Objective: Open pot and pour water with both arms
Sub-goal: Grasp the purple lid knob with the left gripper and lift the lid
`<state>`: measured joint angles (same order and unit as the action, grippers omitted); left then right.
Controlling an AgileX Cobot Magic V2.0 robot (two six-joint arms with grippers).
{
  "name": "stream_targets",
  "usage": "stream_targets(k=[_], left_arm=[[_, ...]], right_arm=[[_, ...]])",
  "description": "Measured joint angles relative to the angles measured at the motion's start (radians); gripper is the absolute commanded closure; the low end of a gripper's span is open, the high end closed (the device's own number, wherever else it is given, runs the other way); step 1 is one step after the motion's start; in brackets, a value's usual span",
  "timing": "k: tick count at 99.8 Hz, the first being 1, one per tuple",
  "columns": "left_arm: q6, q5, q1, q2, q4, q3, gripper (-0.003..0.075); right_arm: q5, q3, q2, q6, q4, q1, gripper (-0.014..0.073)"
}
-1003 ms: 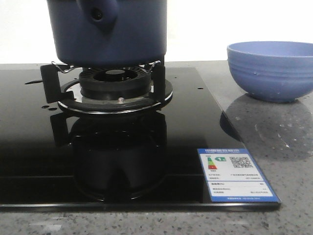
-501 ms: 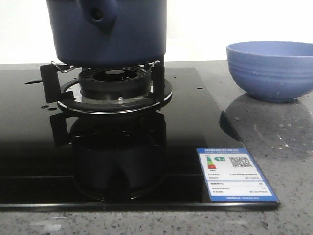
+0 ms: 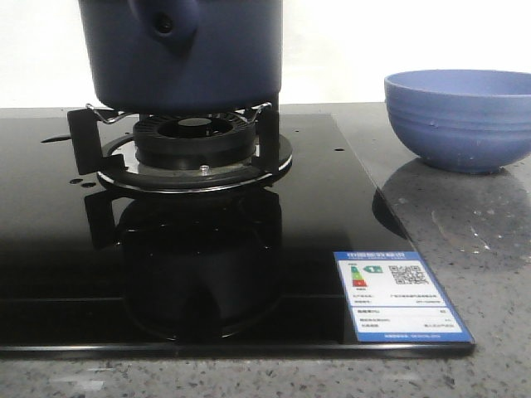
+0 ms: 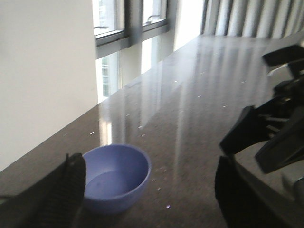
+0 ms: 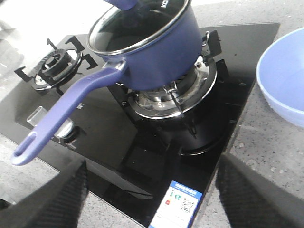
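Pot (image 3: pixel 187 54): navy, seated on burner support (image 3: pixel 192 153) of black glass hob (image 3: pixel 315 215); front view only the lower body and handle end. Handle's full length and glass lid (image 5: pixel 137 23): right wrist view only. Ribbed bowl (image 3: pixel 459 118): on grey counter (image 3: pixel 465 232) beside hob. Left gripper (image 4: pixel 147 199), right gripper (image 5: pixel 152 199): fingers spread, holding nothing.

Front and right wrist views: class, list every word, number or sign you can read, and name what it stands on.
Energy label sticker on the black hob: QR code and coloured bars show; its print is too small to read.
Glass lid on the pot: white letters cut off at the frame edge, unreadable.
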<state>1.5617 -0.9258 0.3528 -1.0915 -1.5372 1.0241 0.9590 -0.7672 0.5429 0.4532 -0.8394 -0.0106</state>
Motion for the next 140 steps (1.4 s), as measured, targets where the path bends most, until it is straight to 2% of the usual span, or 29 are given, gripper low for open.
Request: stream_targets(k=[9,16,37,49,64,87,118,140], left_arm=[[0.004,-0.138,-0.067,-0.065,-0.046,0.06,0.023],[0.004,-0.194,-0.121,-0.106,-0.053,0.1,0.023],[0.019,-0.162,-0.218,-0.158,0.004,0.131,0.0211],[0.032,-0.139,-0.222,-0.189,0.067,0.133,0.0192],[0.074,-0.089,-0.222,-0.237,0.075,0.133,0.0191],[0.168,-0.042,-0.222,-0.301,0.059,0.133,0.0192],[0.19,-0.042,-0.222,-0.39,0.01,0.133,0.0192],[0.219,-0.04,-0.211,-0.397,-0.039,0.133,0.0227]], right_arm=[[0.0,0.0,0.0,0.0,0.018,0.0,0.0081],[0.0,0.0,0.0,0.001,0.03,0.0,0.0081],[0.0,0.0,0.0,0.001,0.058,0.0,0.0081],[0.0,0.0,0.0,0.001,0.065,0.0,0.0081],[0.0,0.0,0.0,0.001,0.089,0.0,0.0081],[0.0,0.0,0.0,0.001,0.103,0.0,0.0081],[0.0,0.0,0.0,0.001,0.104,0.0,0.0081],[0.0,0.0,0.0,0.001,0.106,0.0,0.0081]])
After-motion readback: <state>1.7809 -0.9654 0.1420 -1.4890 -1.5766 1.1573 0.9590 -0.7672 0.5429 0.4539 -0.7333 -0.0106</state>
